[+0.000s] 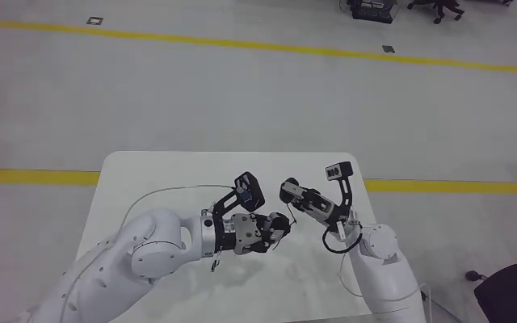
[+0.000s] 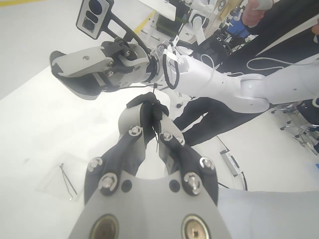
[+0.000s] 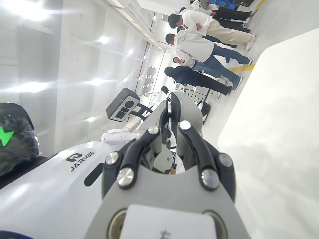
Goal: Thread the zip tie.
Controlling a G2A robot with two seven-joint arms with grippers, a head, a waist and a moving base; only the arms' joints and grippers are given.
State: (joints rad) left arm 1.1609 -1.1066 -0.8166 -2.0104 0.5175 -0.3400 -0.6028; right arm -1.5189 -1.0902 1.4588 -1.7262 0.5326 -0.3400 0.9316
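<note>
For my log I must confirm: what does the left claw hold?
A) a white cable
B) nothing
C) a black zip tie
C: the left claw is shut on the black zip tie, and the thin strap shows just behind the pinch.

a robotics lab: yellow floor lines (image 1: 242,44), other white robots (image 2: 199,23) standing behind.

White glossy arm shells (image 1: 157,242) gleaming, black ribbed cable (image 2: 166,72) looping round the right wrist, grey camera block (image 1: 339,171) riding a black bracket at its upper left, left gripper (image 2: 152,104) showing grey plates, silver screws.
</note>
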